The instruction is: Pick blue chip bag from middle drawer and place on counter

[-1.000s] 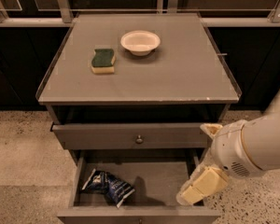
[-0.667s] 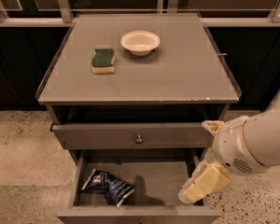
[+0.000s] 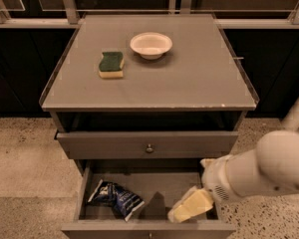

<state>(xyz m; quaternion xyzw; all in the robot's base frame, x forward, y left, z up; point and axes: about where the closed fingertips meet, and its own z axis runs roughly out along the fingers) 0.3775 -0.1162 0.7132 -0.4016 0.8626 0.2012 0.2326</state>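
While pincer (image 3: 189, 206) hangs over middle drawer (image 3: 157, 182), blue chip bag (image 3: 115, 198) lies leftward.

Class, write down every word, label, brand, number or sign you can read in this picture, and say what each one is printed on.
On the blue chip bag in the middle drawer: white lettering, too blurred to read.
On the sponge, bowl, counter and drawer front with knob: no text.
On the gripper, over the drawer's right side: nothing readable.
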